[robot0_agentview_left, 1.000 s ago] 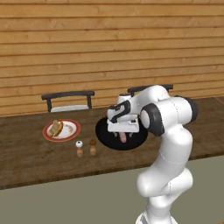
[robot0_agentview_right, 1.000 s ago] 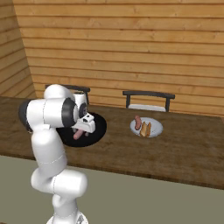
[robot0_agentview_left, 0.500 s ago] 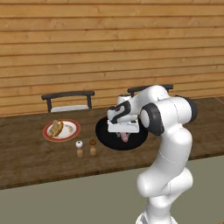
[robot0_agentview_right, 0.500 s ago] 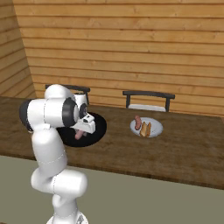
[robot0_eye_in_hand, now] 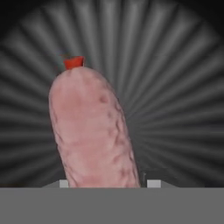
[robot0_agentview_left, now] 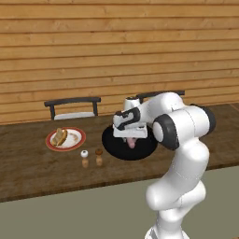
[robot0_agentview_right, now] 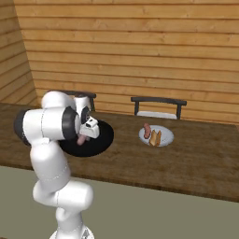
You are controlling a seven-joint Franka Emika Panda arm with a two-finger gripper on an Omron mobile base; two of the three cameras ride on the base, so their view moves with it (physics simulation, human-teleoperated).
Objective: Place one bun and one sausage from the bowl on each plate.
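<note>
1. You see the sausage (robot0_eye_in_hand: 92, 131), pink, standing over the black bowl (robot0_agentview_left: 114, 148), with the fingers narrowed onto its sides.
2. Your gripper (robot0_agentview_left: 132, 141) hangs above the bowl's middle.
3. The red-rimmed plate (robot0_agentview_left: 77, 140) to its left carries a bun; two shakers (robot0_agentview_left: 92, 158) stand near.

You can't see the sausage's (robot0_eye_in_hand: 94, 131) lower end, cut off at the hand view's bottom; the arm hides part of the bowl (robot0_agentview_left: 116, 147) (near rim visible).
</note>
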